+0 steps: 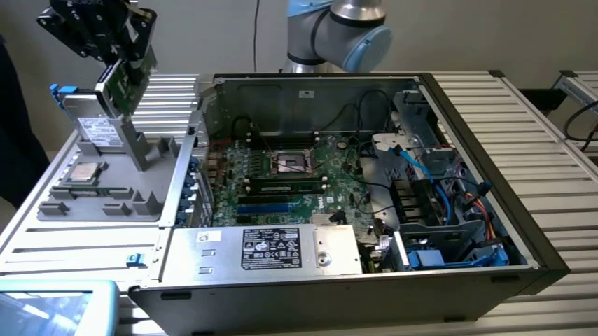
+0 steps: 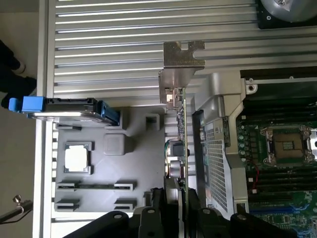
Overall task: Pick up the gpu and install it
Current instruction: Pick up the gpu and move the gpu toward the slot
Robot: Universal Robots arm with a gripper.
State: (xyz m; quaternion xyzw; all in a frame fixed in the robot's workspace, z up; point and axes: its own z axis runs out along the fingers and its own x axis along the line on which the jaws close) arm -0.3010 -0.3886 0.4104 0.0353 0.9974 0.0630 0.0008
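Gripper [image 1: 119,56] clamped on gpu [image 1: 124,87]; fingers [image 2: 171,198] pinch card's edge. Gpu [image 2: 181,124] held up, tilted, over gray tray [image 1: 140,203] along tray edge nearest PC case [image 1: 486,175]. Metal bracket [image 2: 183,54] at card's far end. 1 silver drive [image 1: 94,120] w/ blue tabs stands at tray's back edge, just beside gpu. 1 chip [image 1: 86,171] lies flat in tray. Case open, board [image 1: 280,150] exposed.

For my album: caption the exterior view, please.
Robot jaws hold the gpu above the parts tray beside the open computer case.
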